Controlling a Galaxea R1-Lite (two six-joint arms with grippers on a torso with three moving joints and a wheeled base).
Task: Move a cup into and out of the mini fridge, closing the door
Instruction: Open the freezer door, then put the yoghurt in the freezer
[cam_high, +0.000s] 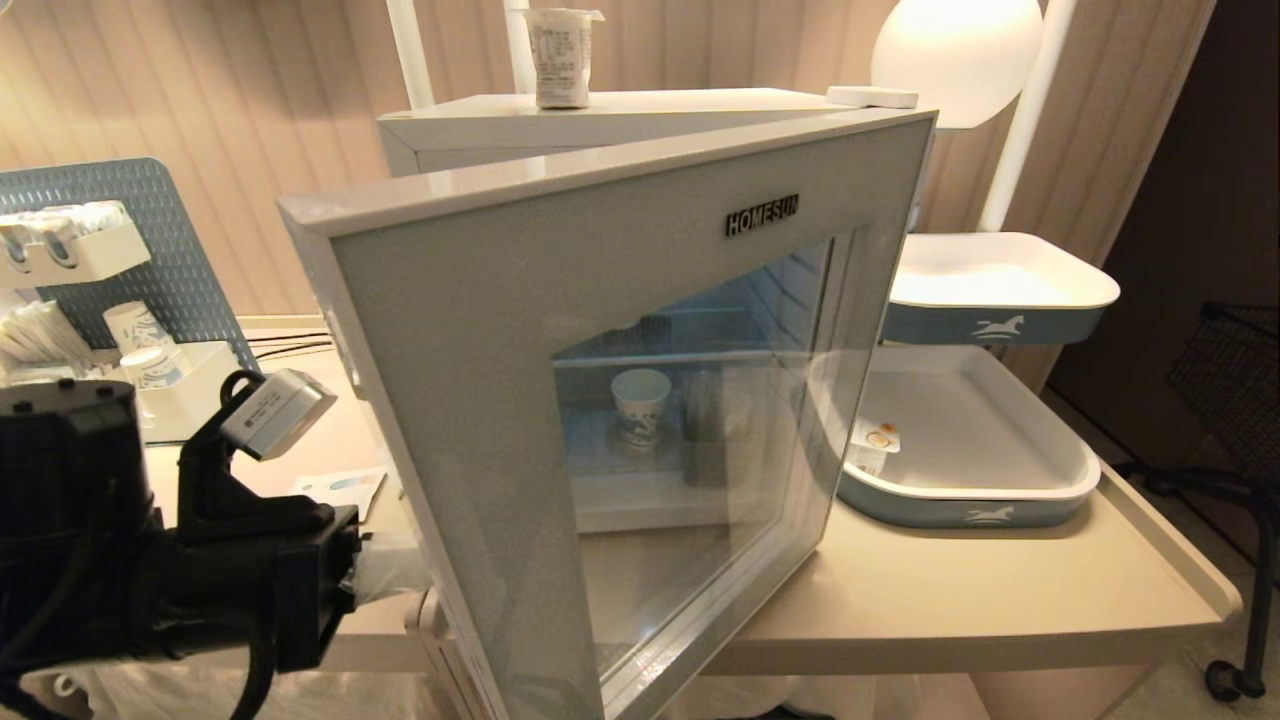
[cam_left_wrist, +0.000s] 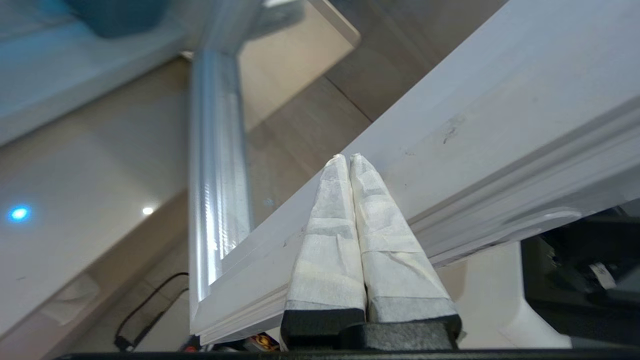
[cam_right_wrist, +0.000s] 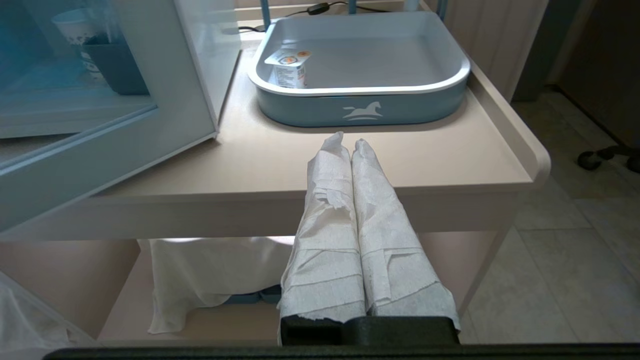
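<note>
The left gripper (cam_left_wrist: 350, 159), padded fingers pressed together and holding nothing, is resting its tips against the inner side of the door (cam_high: 600, 420), which is standing ajar. The cup (cam_high: 561, 55), tapered white plastic, is sitting atop the boxy mini fridge (cam_high: 600, 115); closing is judged remaining

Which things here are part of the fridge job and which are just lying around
Job: cup on top of the fridge; open door; left gripper, shut, by the door edge.
Lying about: paper cup inside; tub in the lower tray; upper tray; parked right gripper.
</note>
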